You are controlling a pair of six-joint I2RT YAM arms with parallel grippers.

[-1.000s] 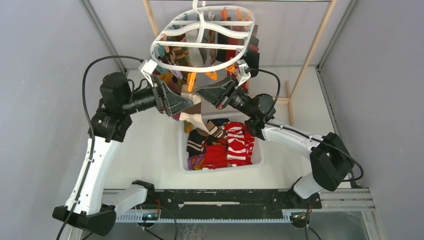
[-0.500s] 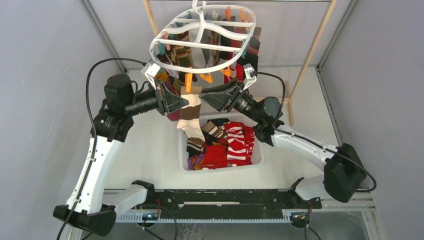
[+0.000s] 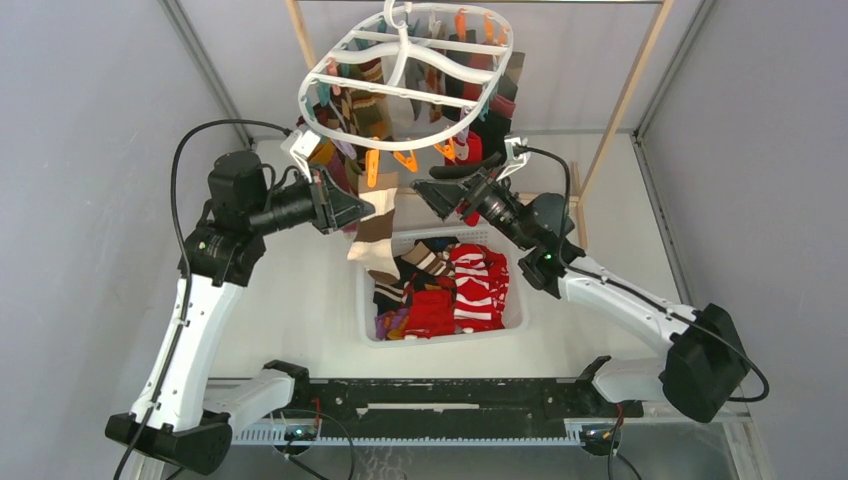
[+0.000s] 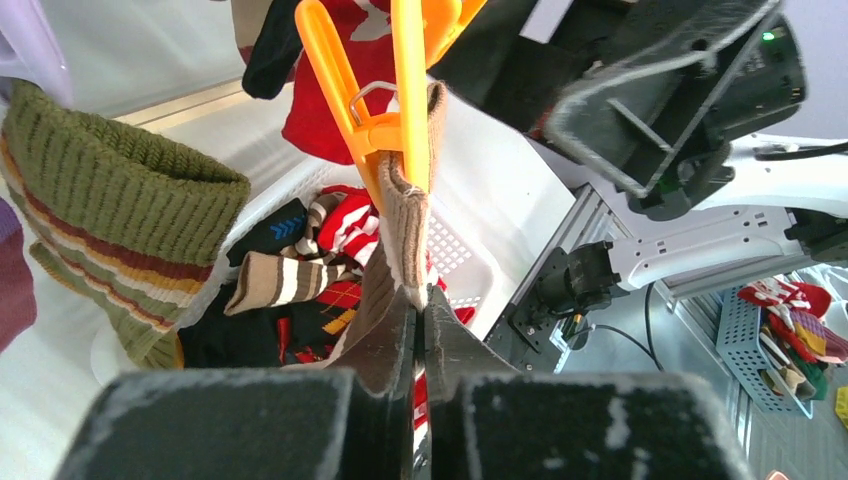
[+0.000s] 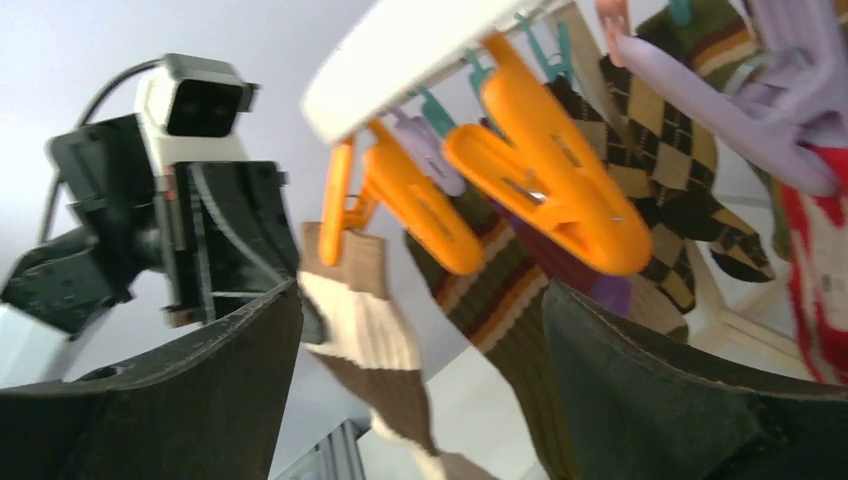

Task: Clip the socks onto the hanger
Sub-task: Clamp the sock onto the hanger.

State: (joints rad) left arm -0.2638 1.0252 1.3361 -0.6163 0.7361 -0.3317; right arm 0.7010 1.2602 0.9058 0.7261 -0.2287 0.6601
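Observation:
The white oval hanger (image 3: 405,85) hangs at the top centre with several socks clipped under it. A brown-and-cream sock (image 3: 375,235) hangs from an orange clip (image 3: 372,168) on its near rim. My left gripper (image 3: 365,208) is shut on that sock (image 4: 405,215) just below the orange clip (image 4: 400,100). My right gripper (image 3: 440,185) stands open to the right of the sock, with nothing between its fingers (image 5: 680,390). In the right wrist view the sock (image 5: 365,330) dangles from its clip (image 5: 340,215), beside other orange clips (image 5: 545,190).
A white slotted basket (image 3: 440,338) with more socks sits on the table below the grippers. The bare wooden frame (image 3: 625,95) carries the hanger. A green striped sock (image 4: 110,220) hangs close on the left of my left gripper.
My left gripper has shut on the brown-and-cream sock. My right gripper has opened and pulled back to the right, away from the clip. The hanger has tilted slightly, its near rim lower.

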